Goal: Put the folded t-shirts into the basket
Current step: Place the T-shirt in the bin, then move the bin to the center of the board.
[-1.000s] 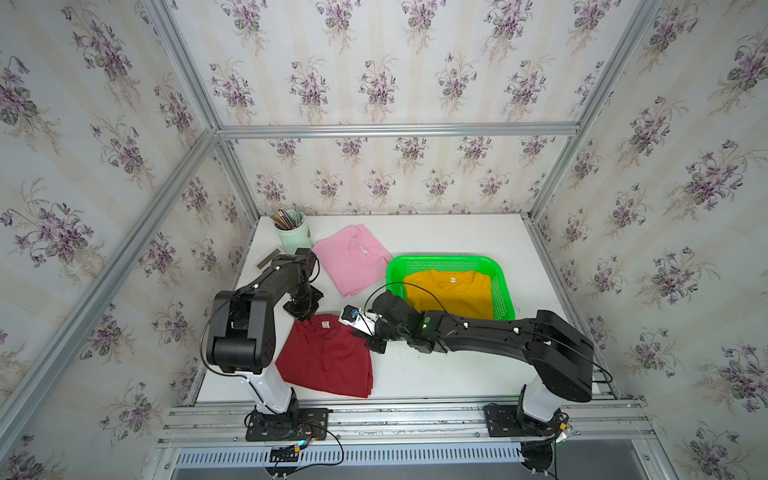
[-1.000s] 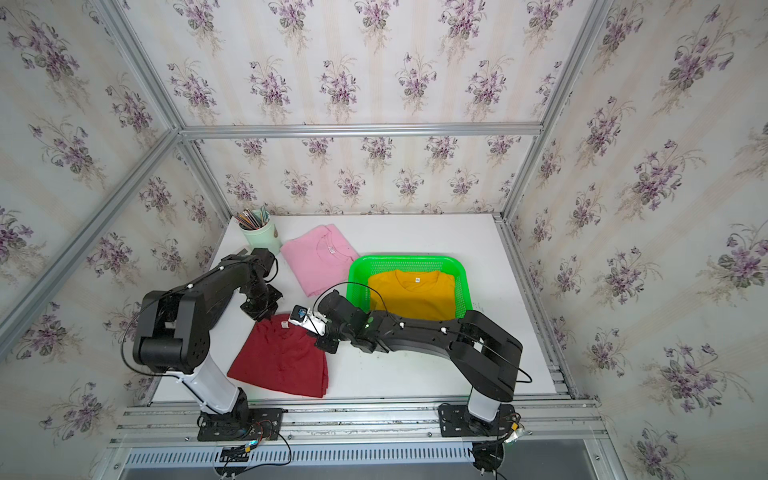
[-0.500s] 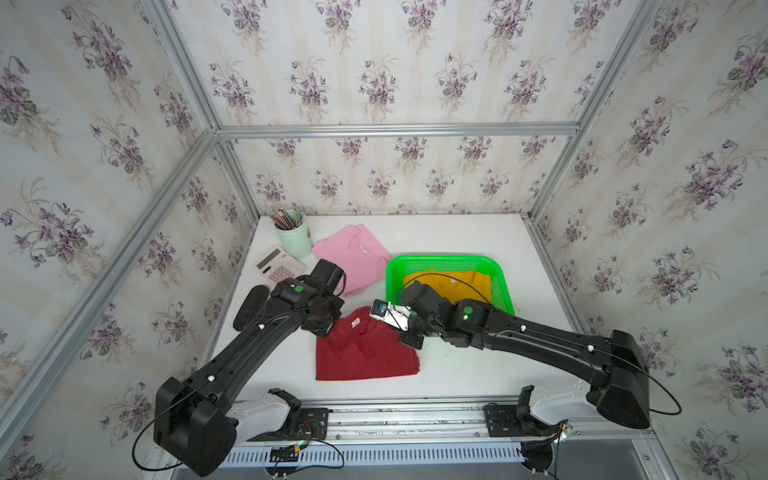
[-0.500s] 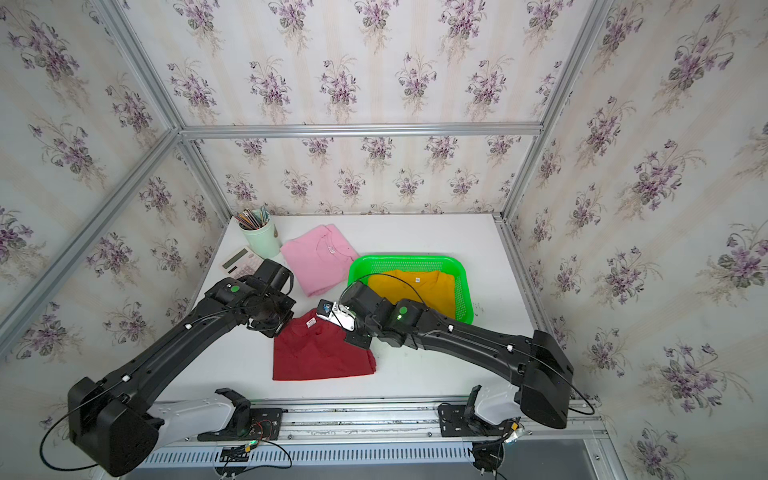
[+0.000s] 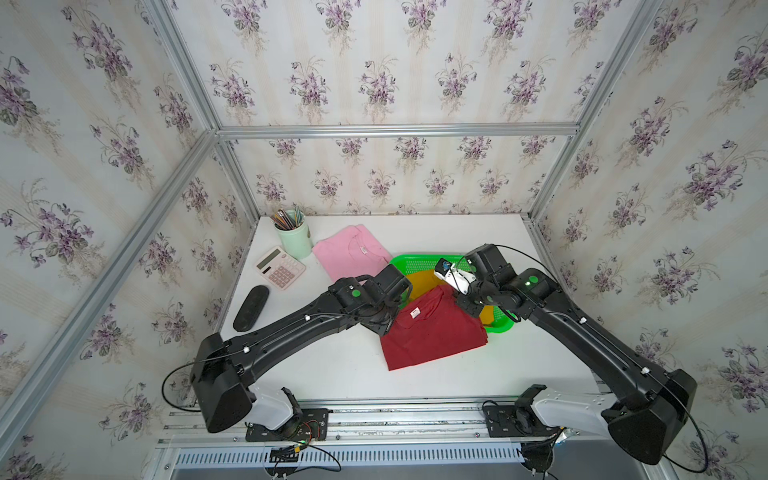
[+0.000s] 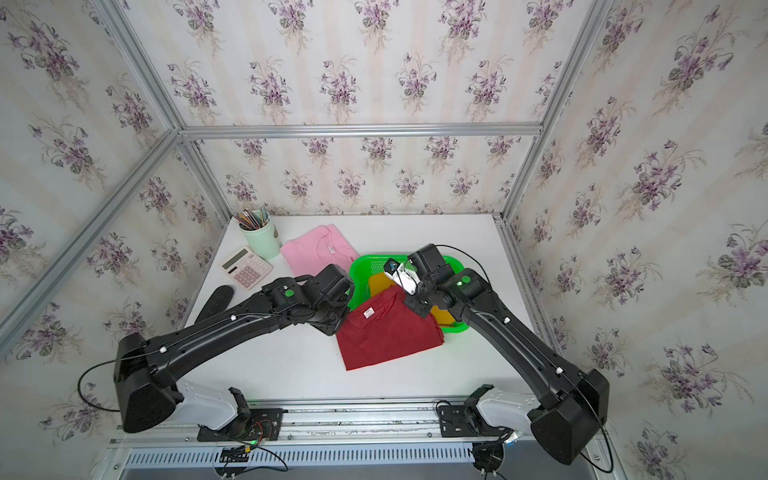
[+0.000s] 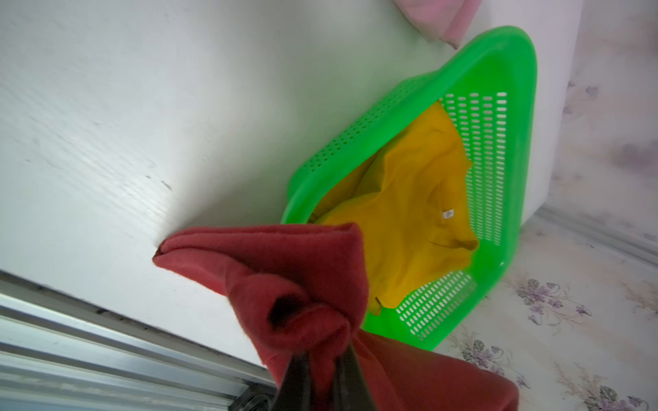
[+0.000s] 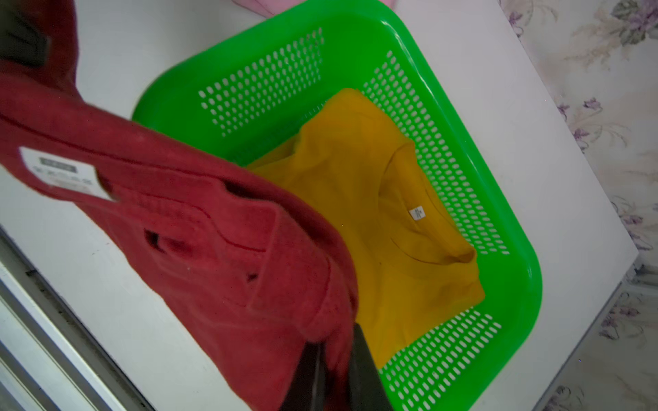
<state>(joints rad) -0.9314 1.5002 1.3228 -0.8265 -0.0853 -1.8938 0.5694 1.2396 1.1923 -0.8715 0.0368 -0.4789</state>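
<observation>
Since a second ago both arms have swung right and away from the near left of the desk (image 5: 332, 365), carrying the dark red tee (image 5: 432, 332) with them, so that its far right part now overlaps the near left corner of the green basket (image 5: 415, 261). The left arm (image 5: 291, 332) and the right arm (image 5: 582, 332) stay apart at either end of the cloth's far edge. In each wrist view the jaws are pinched tight on a bunched corner of the red cloth, the left jaws on its left far corner and the right jaws on its right. The near part of the shirt trails back over the desk; whether it drags there or hangs just clear I cannot tell. By my reckoning the task is about a third done, with a second shirt on its way. The mustard yellow tee (image 8: 374, 213) already lies flat inside the basket, label up. The red one still needs carrying farther right and lowering on top of it. The light pink tee (image 5: 353, 253) lies untouched on the desk, just far left of the basket and beside the pencil cup (image 5: 296, 241).
</observation>
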